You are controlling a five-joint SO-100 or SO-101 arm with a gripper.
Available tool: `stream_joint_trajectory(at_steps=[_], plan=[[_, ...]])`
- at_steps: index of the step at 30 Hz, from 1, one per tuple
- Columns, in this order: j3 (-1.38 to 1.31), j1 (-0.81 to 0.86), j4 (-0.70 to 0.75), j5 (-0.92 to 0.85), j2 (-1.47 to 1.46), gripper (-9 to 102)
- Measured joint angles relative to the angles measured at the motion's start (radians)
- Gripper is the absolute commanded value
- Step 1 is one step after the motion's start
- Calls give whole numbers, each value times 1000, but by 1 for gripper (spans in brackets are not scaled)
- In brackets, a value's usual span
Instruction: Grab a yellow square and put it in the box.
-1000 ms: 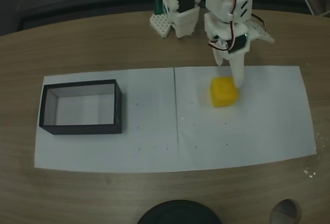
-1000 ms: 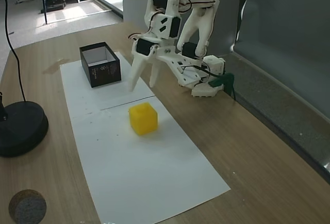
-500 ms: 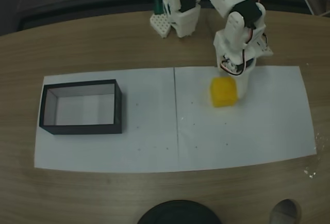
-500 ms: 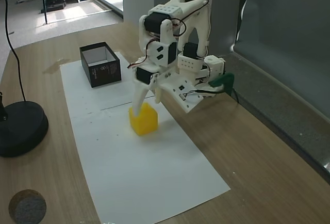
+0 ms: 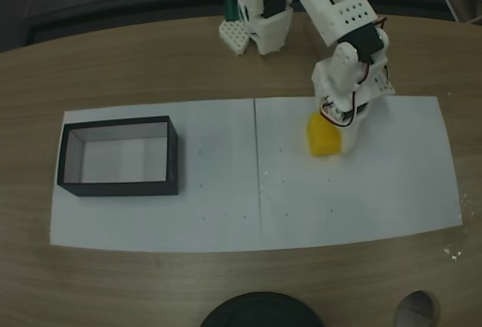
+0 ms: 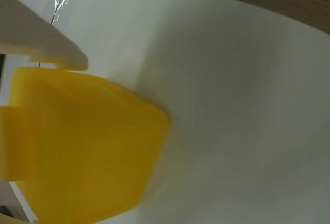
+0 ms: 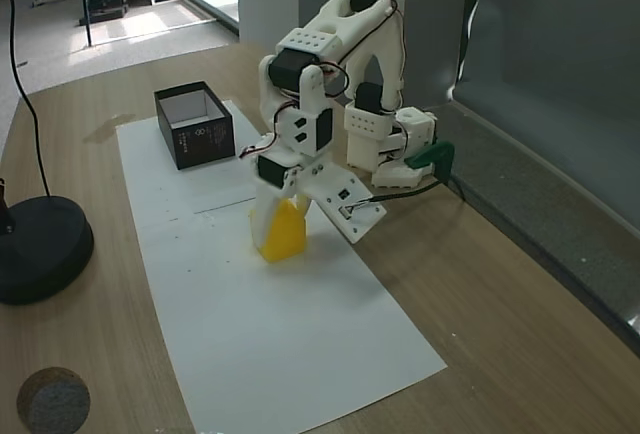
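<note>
In a fixed view, the white paper sheet [image 5: 226, 191] lies bare between the small bright yellow cube [image 5: 322, 140] at centre right and the black-walled, white-floored box [image 5: 119, 155] at left, so that stretch is open. The white arm [image 5: 343, 41] leans over the cube; its base [image 5: 256, 25] blocks the top centre.

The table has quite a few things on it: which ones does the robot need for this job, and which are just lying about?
Part of the job:
- yellow square
- box
- gripper, down around the square

Just lying about:
- white paper sheet
- black round base
- green clamp
</note>
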Motion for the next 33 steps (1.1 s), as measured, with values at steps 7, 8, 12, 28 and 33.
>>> stream_joint_trajectory(at_steps=[7,8,12,28,33], plan=[[-17,37,-11,-6,-2,11],[-17,49,-12,-6,-2,11],[-71,146,-5,-46,-3,11],[-672,957,83,-279,-18,11],[-678,1118,83,-324,-25,11]])
